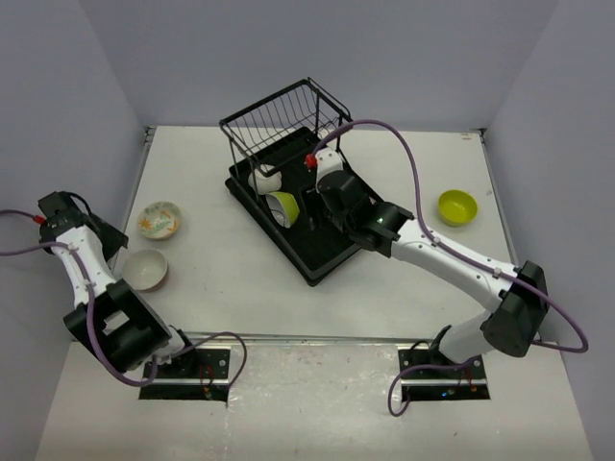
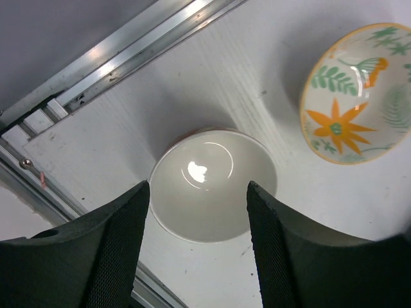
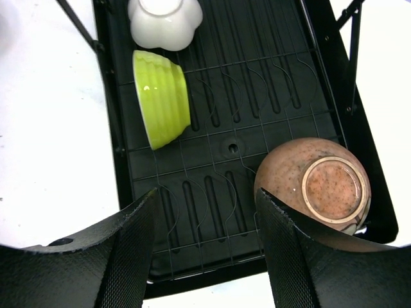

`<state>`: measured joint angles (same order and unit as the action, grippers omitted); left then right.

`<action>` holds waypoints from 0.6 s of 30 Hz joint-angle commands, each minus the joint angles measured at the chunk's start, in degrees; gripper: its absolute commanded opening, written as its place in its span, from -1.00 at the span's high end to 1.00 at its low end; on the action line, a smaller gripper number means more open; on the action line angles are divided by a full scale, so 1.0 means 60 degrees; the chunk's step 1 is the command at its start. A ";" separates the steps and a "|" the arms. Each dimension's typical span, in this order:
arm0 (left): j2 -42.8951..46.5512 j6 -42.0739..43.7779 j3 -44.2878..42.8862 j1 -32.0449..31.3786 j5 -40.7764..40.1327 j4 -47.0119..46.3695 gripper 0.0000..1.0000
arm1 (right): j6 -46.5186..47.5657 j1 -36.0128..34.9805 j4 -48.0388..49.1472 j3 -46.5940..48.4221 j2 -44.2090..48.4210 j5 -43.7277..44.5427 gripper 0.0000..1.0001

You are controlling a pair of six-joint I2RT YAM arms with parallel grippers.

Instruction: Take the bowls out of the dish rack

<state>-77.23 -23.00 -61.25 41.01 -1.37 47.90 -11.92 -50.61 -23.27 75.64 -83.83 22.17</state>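
Bowls, top view: dish rack (image 1: 298, 250) mid-table holds scalloped white bowl (image 1: 264, 180) and lime bowl on edge (image 1: 282, 206). Second lime bowl (image 1: 457, 206) upright on table at right; floral bowl (image 1: 159, 220) and plain white bowl (image 1: 146, 269) on table at left.
Left wrist view: left gripper (image 2: 199, 187) unclenched, fingers raised clear of plain white bowl, holding nothing.
Right wrist view: right gripper (image 3: 207, 194) unclenched over rack floor; speckled brown bowl (image 3: 314, 186) upside down beside one finger, contact unclear.
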 commanded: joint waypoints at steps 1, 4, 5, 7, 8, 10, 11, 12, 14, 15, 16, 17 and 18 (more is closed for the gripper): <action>0.0683 -0.0062 -0.0484 0.0107 0.0767 0.0249 -0.27 | 0.0054 -0.0017 -0.0033 0.0358 -0.0192 0.0523 -0.23; 0.1196 -0.0135 -0.0339 0.0093 0.1629 0.0002 -0.27 | 0.0185 -0.0192 0.0288 0.0256 -0.0397 0.0785 -0.18; 0.1502 -0.0165 -0.0265 0.0078 0.1909 -0.0101 -0.27 | 0.0258 -0.0294 0.0419 0.0226 -0.0485 0.0888 -0.17; 0.2057 -0.0339 0.0157 -0.0096 0.3267 -0.0742 -0.27 | 0.0637 -0.0936 0.1104 0.0125 -0.0864 0.1325 -0.16; 0.2061 -0.0341 0.0160 -0.0097 0.3274 -0.0747 -0.27 | 0.0639 -0.0940 0.1109 0.0124 -0.0939 0.1561 -0.16; 0.2412 -0.0355 0.0204 -0.0330 0.3784 -0.0965 -0.27 | 0.0756 -0.1362 0.1635 0.0050 -0.1159 0.1972 -0.13; 0.2616 -0.0384 0.0233 -0.0375 0.3889 -0.1170 -0.27 | 0.0742 -0.1466 0.1912 0.0050 -0.1406 0.2292 -0.12; 0.2734 -0.0414 0.0233 -0.0434 0.3977 -0.1201 -0.27 | 0.0728 -0.1583 0.2016 0.0094 -0.1568 0.2513 -0.12; 0.3099 -0.0516 0.0335 -0.0566 0.4299 -0.1565 -0.27 | 0.0727 -0.1935 0.2221 0.0269 -0.1920 0.3272 -0.10; 0.3159 -0.0531 0.0321 -0.0581 0.4445 -0.1625 -0.27 | 0.0684 -0.2067 0.2368 0.0357 -0.2241 0.3393 -0.09; 0.3305 -0.0546 0.0292 -0.0595 0.4533 -0.1640 -0.27 | 0.0509 -0.2097 0.2398 0.0503 -0.2403 0.3481 -0.09; 0.3306 -0.0560 0.0307 -0.0610 0.4578 -0.1727 -0.27 | 0.0392 -0.2126 0.2398 0.0548 -0.2550 0.3584 -0.09; 0.3408 -0.0575 0.0336 -0.0639 0.4651 -0.1801 -0.27 | 0.0347 -0.2156 0.2543 0.0563 -0.2812 0.3875 -0.09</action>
<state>-58.43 -25.47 -59.72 37.65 21.54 41.12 -8.82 -63.24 -12.60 76.23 -98.32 38.15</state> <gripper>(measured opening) 0.634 0.548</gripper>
